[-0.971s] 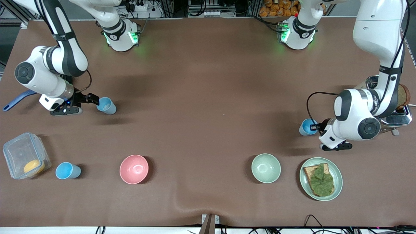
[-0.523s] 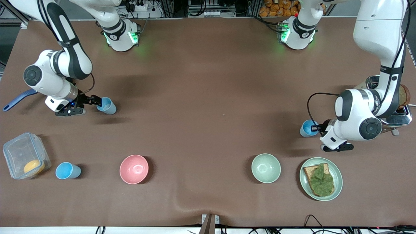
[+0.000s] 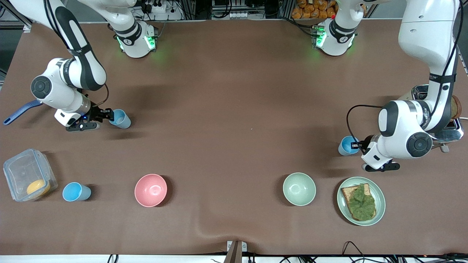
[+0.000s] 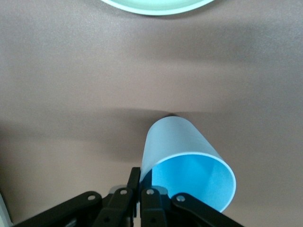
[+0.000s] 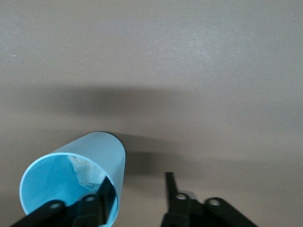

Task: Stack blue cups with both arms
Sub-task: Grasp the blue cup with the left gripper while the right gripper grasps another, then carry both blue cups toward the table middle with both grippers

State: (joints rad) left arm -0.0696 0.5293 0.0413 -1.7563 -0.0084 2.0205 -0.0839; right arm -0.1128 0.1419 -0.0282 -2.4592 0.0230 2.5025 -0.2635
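Three blue cups stand on the brown table. My right gripper [image 3: 109,116] is open at the rim of one cup [image 3: 121,119] near the right arm's end. In the right wrist view one finger [image 5: 105,195] is inside this cup [image 5: 94,156] and the other is outside, so the right gripper [image 5: 137,193] straddles the wall. My left gripper [image 3: 354,145] is shut on the rim of a second cup [image 3: 345,145] beside the toaster. The left wrist view shows the left gripper [image 4: 142,189] pinching this cup's [image 4: 175,142] wall. The third cup [image 3: 75,192] stands alone beside the plastic box.
A pink bowl [image 3: 150,190] and a pale-green bowl [image 3: 299,189] sit nearer the front camera. A green plate [image 3: 380,204] holds toast with lettuce. A clear plastic box [image 3: 22,171], a blue utensil handle [image 3: 18,112] and a metal toaster [image 3: 448,131] stand at the table's ends.
My right gripper has moved down to its cup, and one finger is now inside the rim. My left gripper and its cup have shifted slightly toward the front camera.
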